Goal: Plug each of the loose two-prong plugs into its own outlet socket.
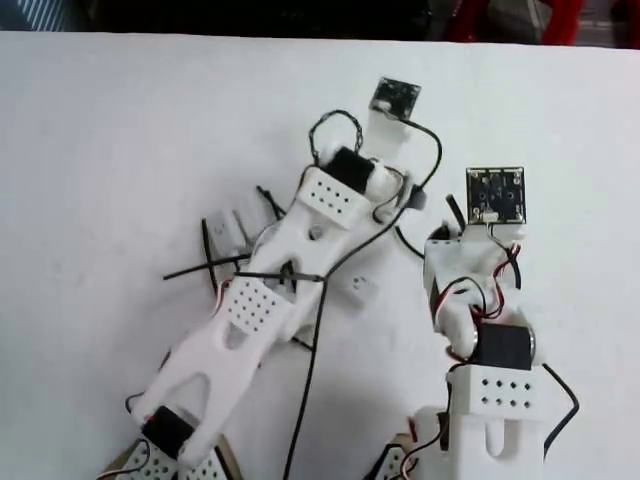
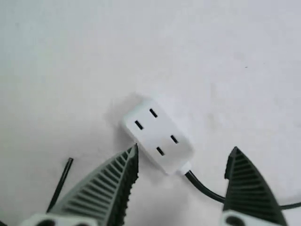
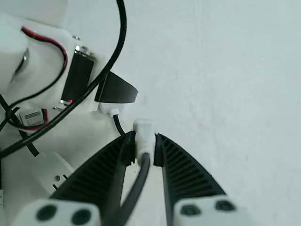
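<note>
A white outlet block (image 2: 157, 136) with two pairs of slots lies flat on the white table, and its black cord (image 2: 207, 190) runs off from one end. My left gripper (image 2: 184, 150) hangs open just above that cord end, one finger on each side, touching nothing. My right gripper (image 3: 143, 139) is shut on a small white two-prong plug (image 3: 142, 128), whose black cord trails back between the fingers. The plug's prongs are hidden. In the high view the left gripper (image 1: 400, 192) and right gripper (image 1: 440, 238) sit close together near the table's middle.
A white outlet block lies between the two arms. More white plugs (image 1: 228, 228) with black cords (image 1: 200, 268) lie beside the left arm. The left arm's dark finger (image 3: 115, 89) is close in front of my right gripper. The table's far edge (image 1: 300, 35) is at the back.
</note>
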